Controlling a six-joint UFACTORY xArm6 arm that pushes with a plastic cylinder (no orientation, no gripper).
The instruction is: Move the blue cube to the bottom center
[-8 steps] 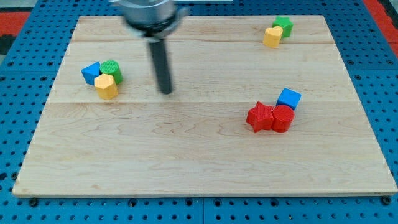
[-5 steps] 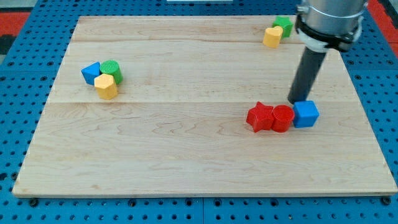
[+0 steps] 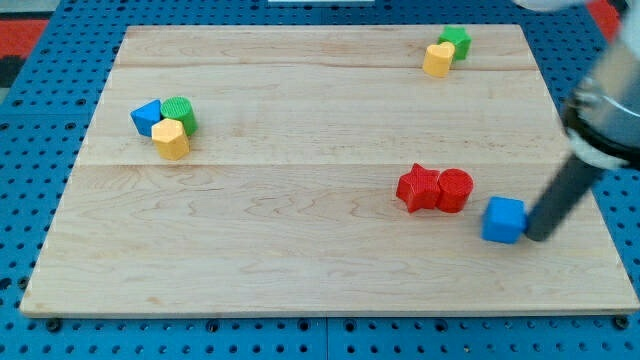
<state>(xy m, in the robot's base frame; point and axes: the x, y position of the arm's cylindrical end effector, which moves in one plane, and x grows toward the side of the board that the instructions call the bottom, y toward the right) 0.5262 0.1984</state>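
My tip (image 3: 536,236) is sitting right against the blue cube (image 3: 504,220), low on the wooden board's (image 3: 300,230) right side.

Going from big to small: the board is lying on a blue pegboard (image 3: 30,150), and my rod (image 3: 560,200) is slanting in from the view's right edge; it is carrying no pincer, only the bare tip, which is resting at the cube's right face. The blue cube is sitting just below and right of the red star block (image 3: 418,187) and red cylinder (image 3: 455,189), which are touching each other. At the left, a blue block (image 3: 147,117), green cylinder (image 3: 180,112) and yellow block (image 3: 171,138) are huddling together. At the top right, a yellow block (image 3: 437,59) is touching a green block (image 3: 456,41).
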